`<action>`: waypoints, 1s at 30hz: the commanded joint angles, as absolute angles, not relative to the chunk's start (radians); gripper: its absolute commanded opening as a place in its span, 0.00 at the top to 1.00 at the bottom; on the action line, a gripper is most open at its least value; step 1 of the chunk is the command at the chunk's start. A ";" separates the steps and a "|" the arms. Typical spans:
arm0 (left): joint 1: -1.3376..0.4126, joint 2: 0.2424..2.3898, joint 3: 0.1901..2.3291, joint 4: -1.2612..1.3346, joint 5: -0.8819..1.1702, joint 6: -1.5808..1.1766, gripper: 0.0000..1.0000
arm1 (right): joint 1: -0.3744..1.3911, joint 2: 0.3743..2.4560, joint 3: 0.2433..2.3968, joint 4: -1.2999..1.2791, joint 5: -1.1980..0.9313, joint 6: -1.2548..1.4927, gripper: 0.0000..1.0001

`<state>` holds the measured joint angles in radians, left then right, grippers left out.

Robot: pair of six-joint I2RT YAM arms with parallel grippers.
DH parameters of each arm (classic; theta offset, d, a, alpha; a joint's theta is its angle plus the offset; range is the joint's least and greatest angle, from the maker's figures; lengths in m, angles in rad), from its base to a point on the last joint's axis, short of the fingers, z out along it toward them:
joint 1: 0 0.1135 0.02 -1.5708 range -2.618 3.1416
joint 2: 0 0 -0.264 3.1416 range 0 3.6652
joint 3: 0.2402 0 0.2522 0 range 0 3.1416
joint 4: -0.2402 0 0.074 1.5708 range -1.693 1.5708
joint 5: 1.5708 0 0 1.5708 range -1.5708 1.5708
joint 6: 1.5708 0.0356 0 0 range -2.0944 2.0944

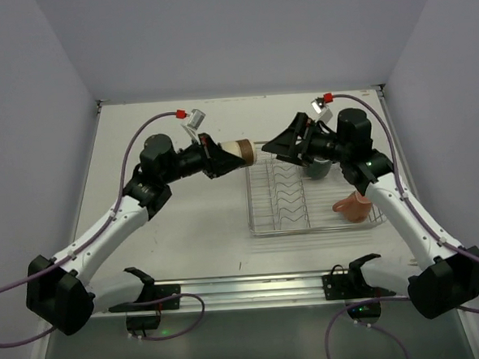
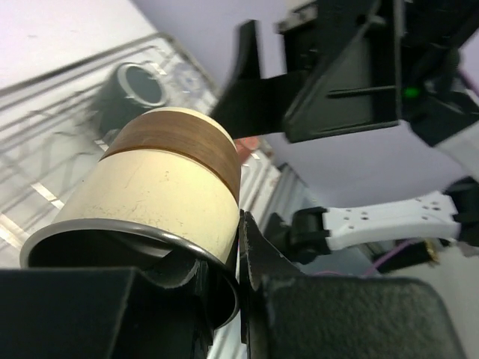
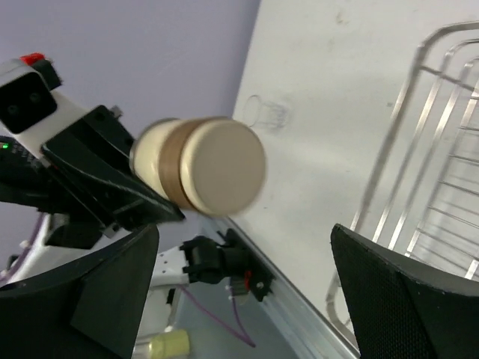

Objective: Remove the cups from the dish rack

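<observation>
Cups visible from above number three, with one dish rack (image 1: pixel 268 218) on the table (image 1: pixel 185 223). The cream cup (image 1: pixel 241 151) lies horizontal in the air just beside the rack's far left corner. It is held by the left gripper (image 1: pixel 224 156), whose arm reaches forward and inward. The right gripper (image 1: pixel 267 148) faces the cup's base from the opposite side, near it but apart. One dark grey mug (image 1: pixel 319 171) sits in the rack under the right arm. One salmon-pink cup (image 1: pixel 353 207) lies on its side in the rack's right part.

Left wrist view: the left gripper (image 2: pixel 224 262) pinches the rim wall of the cream cup (image 2: pixel 157 194), one finger inside and one outside. The mug (image 2: pixel 135 90) shows beyond.

Right wrist view: the right gripper (image 3: pixel 243 232) has its jaws spread wide and empty. The cream cup (image 3: pixel 202 164) appears blurred beyond them. Only this view shows one clear tumbler (image 3: pixel 266 114), on the table beside the rack (image 3: pixel 419 149).
</observation>
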<state>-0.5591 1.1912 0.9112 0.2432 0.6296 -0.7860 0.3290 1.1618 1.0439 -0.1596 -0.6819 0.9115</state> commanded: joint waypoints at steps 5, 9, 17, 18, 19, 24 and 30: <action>-0.396 1.143 1.075 -0.297 0.505 -0.424 1.00 | 0.262 1.091 1.115 -0.544 -0.369 0.695 0.01; -0.396 1.236 1.155 -0.596 0.199 -0.336 1.00 | 0.262 1.132 1.212 -0.773 0.025 0.608 0.01; -0.380 1.338 1.080 -0.629 -0.029 -0.316 1.00 | 0.250 1.166 1.253 -0.903 0.308 0.566 0.01; -0.376 1.351 1.078 -0.633 -0.043 -0.313 1.00 | 0.249 1.172 1.255 -0.910 0.310 0.561 0.01; -0.373 1.380 1.080 -0.638 -0.057 -0.310 1.00 | 0.245 1.178 1.255 -0.917 0.313 0.557 0.01; -0.348 1.455 1.081 -0.661 -0.100 -0.282 1.00 | 0.216 1.204 1.241 -0.925 0.322 0.538 0.01; -0.330 1.540 1.103 -0.675 -0.117 -0.262 1.00 | 0.180 1.204 1.236 -0.925 0.314 0.517 0.01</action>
<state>-0.3443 1.5219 1.0752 -0.6659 -0.0761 -0.2947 0.1997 1.2087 1.2152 -0.9157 0.2787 0.5446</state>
